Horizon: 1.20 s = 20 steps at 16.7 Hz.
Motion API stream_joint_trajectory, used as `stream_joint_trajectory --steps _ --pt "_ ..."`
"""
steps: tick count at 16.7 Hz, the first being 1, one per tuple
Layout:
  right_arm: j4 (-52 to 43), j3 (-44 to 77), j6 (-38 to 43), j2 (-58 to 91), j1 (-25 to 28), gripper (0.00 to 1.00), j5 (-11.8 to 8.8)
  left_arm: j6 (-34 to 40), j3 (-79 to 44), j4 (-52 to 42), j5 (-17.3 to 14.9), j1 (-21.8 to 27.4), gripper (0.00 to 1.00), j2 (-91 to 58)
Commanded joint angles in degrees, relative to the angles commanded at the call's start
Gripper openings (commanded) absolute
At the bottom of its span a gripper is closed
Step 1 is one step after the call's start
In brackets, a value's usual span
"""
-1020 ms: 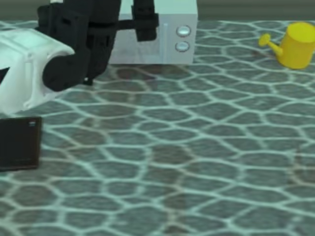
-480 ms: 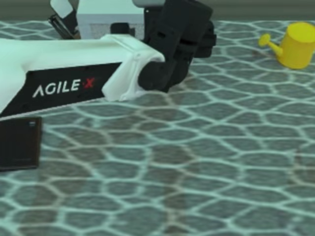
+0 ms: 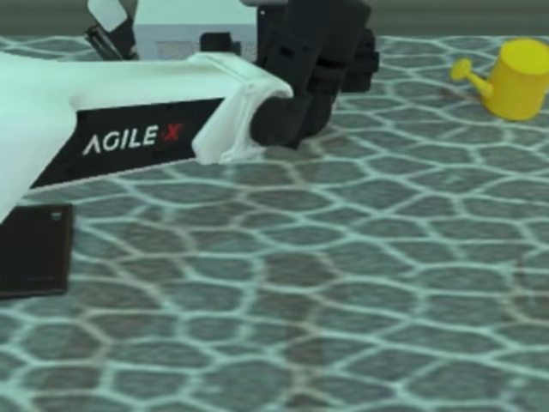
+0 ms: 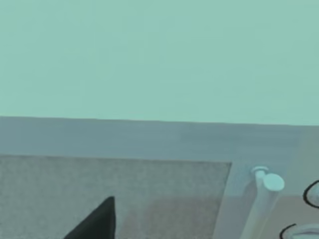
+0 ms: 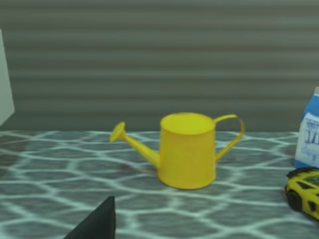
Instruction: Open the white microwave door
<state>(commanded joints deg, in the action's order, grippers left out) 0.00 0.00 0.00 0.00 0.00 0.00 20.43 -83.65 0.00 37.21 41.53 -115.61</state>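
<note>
Top view: the white microwave (image 3: 184,26) stands at the far edge of the bench (image 3: 360,283), largely covered by the left arm (image 3: 129,120), whose white link marked AGILEX reaches across in front of it to a black wrist pressed close against its front. The left claw is hidden behind that wrist, so how far it is open, and whether it has hold of anything, cannot be told. In the left wrist view the door (image 4: 114,194) fills the lower part, its grey speckled window close before the camera, with a pale cylindrical handle (image 4: 261,199) just beside the window's edge and dark knob outlines beyond it. A yellow watering can (image 3: 510,77) sits well to the right of the microwave; a black flat slab (image 3: 33,251) lies nearer the camera, to the microwave's left. The right wrist view shows the can, a blue carton (image 5: 309,129) and a yellow toy car (image 5: 304,191); the right claw's opening cannot be told either.
</note>
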Motion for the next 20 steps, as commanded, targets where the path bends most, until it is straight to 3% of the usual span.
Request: stream_joint_trajectory --steps 5,10,20 --pt "0.0 0.0 0.0 0.0 0.0 1.00 0.0 -2.5 -7.9 2.4 -3.4 -3.9 1.00 -9.0" --pt "0.0 0.0 0.0 0.0 0.0 1.00 0.0 -2.7 -8.6 2.6 -3.8 -4.3 1.00 -9.7" --pt "0.0 0.0 0.0 0.0 0.0 1.00 0.0 -2.7 -8.6 2.6 -3.8 -4.3 0.25 -9.7"
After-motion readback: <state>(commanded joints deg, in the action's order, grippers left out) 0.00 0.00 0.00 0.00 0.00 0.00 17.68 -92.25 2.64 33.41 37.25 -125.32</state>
